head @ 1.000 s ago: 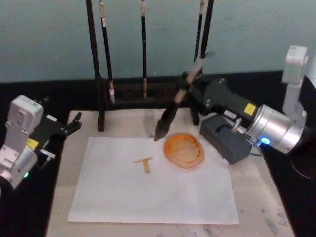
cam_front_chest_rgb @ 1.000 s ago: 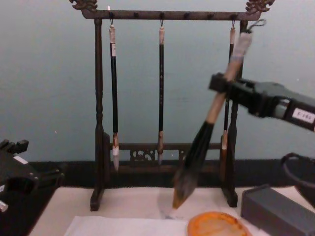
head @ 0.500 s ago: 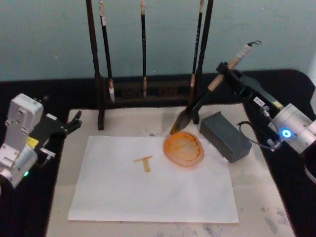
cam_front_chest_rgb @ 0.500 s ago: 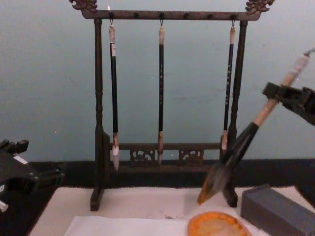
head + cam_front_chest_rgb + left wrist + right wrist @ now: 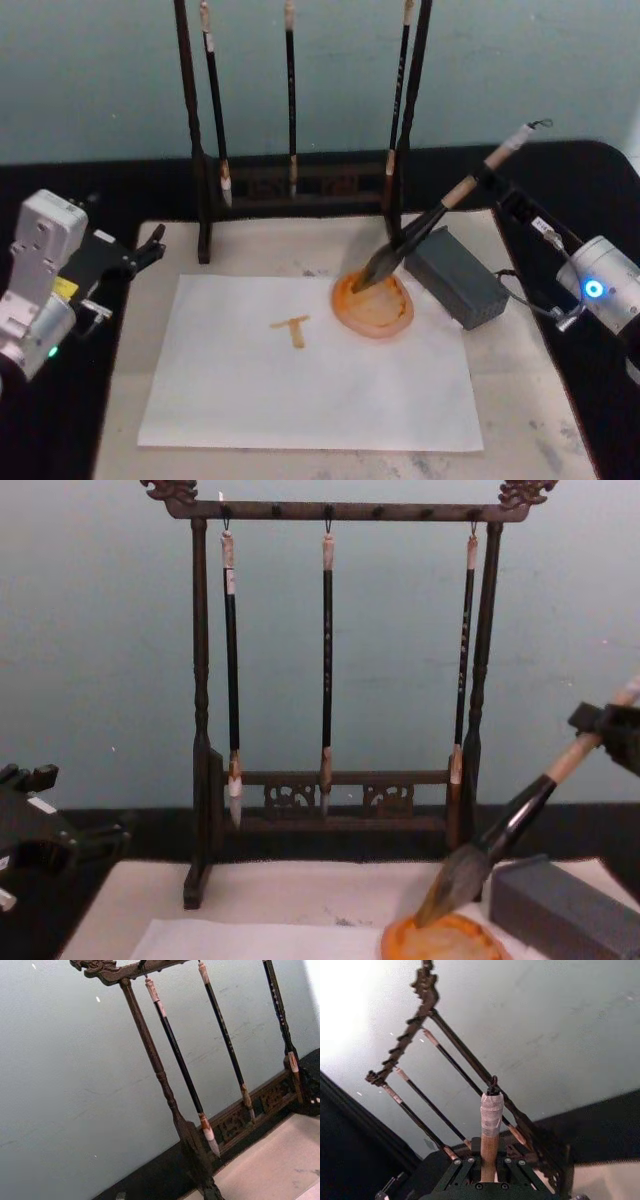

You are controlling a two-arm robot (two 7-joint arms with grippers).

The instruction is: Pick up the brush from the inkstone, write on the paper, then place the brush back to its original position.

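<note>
Right end effector clamps the brush, tuft on orange dish; paper reads "T".

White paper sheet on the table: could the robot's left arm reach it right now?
Probably yes: the left gripper sits beside the left edge of the flat white paper sheet, with only bare cream mat between them.

In the chest view the brush runs off the right edge, its loop end cut away, and the right gripper clamped on it is mostly out of frame. The bottom edge crops the orange dish, grey block and paper. The head view clips the rack at its top.
</note>
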